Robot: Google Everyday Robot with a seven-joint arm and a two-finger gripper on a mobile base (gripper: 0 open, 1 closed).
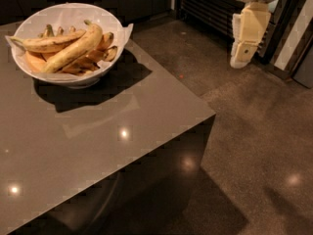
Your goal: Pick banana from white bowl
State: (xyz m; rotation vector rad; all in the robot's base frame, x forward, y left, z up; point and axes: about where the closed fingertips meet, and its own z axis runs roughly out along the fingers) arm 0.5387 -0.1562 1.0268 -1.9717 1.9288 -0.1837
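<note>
Your long pale-yellow banana [73, 48] lies near-left to far-right in the round white bowl [73, 80]; cream gripper [243, 53] hangs far right, its state I can't tell.

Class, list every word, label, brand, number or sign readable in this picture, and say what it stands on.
None: no readable text on the wide white bowl, the long pale-yellow banana, the grey table, or the cream gripper hanging upper right over the floor.
</note>
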